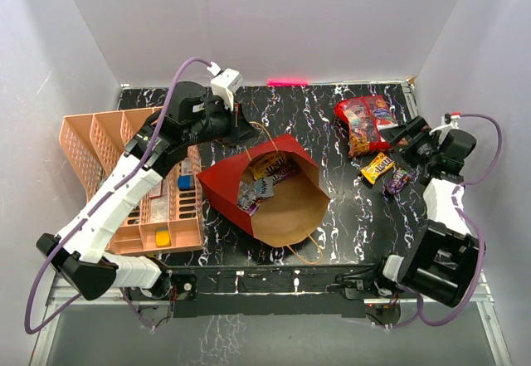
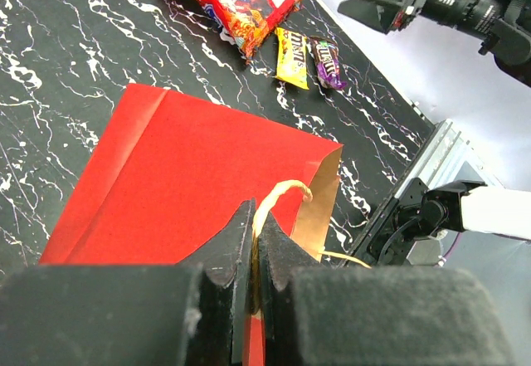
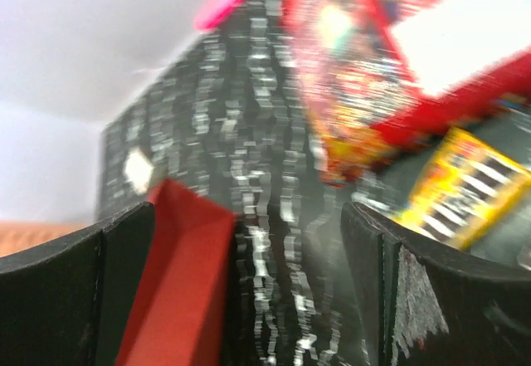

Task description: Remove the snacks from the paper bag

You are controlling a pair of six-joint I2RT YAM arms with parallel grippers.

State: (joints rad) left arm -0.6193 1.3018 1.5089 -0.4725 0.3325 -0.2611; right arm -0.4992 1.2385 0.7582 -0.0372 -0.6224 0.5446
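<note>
a large red paper gift bag [image 1: 228, 185] with a brown kraft inside is laid on its side in the middle of the black white-veined worktop [image 1: 348, 217], its mouth turned toward the near edge. the left tool [image 2: 253, 217] is pressed together on the bag's thin brown cord handle [image 2: 282, 190]. several small shiny packets [image 1: 267, 169] are seen inside the open mouth. one larger red snack bag is laid at the far right of the worktop, and near it a yellow candy packet [image 1: 377, 167] and a purple candy packet [image 1: 398, 179] are laid side by side. the right tool [image 3: 241, 212] is held beside these with its fingers wide apart and nothing between them. a peach slotted plastic tray [image 1: 87, 146] is set at the left, with a small blue block [image 1: 185, 182] and a small yellow block [image 1: 163, 238] in its compartments.
</note>
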